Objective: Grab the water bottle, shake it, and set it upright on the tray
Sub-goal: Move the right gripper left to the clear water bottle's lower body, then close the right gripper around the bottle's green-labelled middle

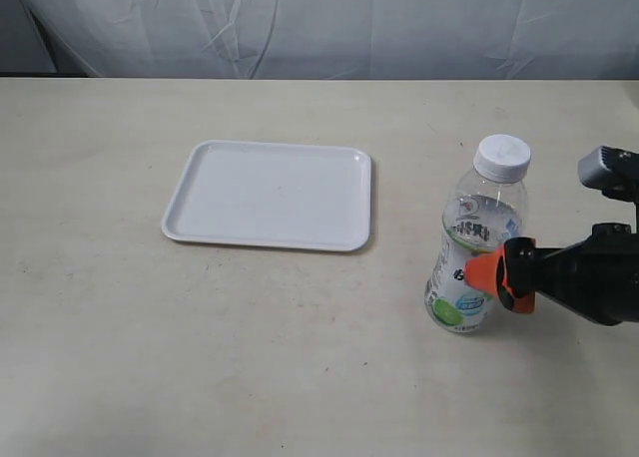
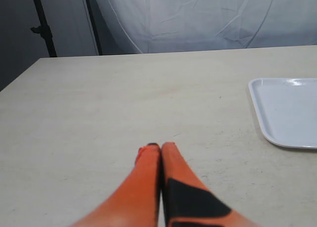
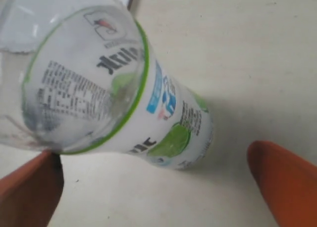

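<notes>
Water bottle [image 1: 477, 247] is standing upright on the table [image 1: 150, 327], over on the right side, a bit nearer than the tray [image 1: 270, 193] and clearly apart from it. White cap [image 1: 502, 158] is screwed on, and the label [image 1: 464, 287] with the green lime picture wraps the lower half. The tray sits flat to the bottle's left with nothing on it.

Right gripper [image 1: 489, 267] comes in from the right edge at about the bottle's waist. In the exterior view one orange fingertip [image 1: 484, 271] shows in front of the bottle. The right wrist view shows the gripper [image 3: 153, 157] spread wide, with the bottle [image 3: 114, 98] sitting between the two orange fingers [image 3: 285, 182]. One finger is right up against the bottle, though I honestly can't tell if it's touching. The other has a clear gap, so it's not a pinch.

Left gripper [image 2: 159, 147] only shows up in its own wrist view. Its orange fingers are pressed together with nothing between them, over bare table, and a corner of the tray [image 2: 290, 110] is off to one side.
</notes>
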You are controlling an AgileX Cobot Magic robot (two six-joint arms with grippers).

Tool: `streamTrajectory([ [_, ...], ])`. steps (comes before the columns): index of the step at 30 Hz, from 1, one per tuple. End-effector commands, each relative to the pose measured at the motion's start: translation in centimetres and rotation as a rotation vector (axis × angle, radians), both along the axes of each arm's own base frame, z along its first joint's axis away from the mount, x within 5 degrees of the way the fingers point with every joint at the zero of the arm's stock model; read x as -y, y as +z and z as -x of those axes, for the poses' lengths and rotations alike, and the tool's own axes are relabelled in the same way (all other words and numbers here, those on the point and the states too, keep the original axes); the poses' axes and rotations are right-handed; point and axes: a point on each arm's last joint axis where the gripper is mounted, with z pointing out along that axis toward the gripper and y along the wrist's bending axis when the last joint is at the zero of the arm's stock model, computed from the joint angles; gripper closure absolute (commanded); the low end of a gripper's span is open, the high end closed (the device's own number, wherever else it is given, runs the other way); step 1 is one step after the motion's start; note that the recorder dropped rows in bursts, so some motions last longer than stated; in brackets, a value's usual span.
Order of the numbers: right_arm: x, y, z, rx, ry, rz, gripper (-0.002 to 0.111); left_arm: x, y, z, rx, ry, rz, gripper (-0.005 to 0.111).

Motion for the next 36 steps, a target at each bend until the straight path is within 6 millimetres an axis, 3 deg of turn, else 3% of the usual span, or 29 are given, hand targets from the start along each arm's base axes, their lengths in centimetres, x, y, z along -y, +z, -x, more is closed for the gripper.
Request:
streamTrajectory([
  [1,-0.3,-0.2,-1.0,0.095,0.039,-0.004,0.009,0.0,0.1,0.0,0.017,0.001,0.015,0.107],
  [26,-1.7,-1.8,-2.1,0.183,0.264,-0.013,0.009,0.0,0.1,0.0,0.017,0.001,0.015,0.107],
  [36,-1.9,-2.5,-2.7,0.153,0.277,-0.018,0.028,0.0,0.1,0.0,0.017,0.001,0.015,0.107],
])
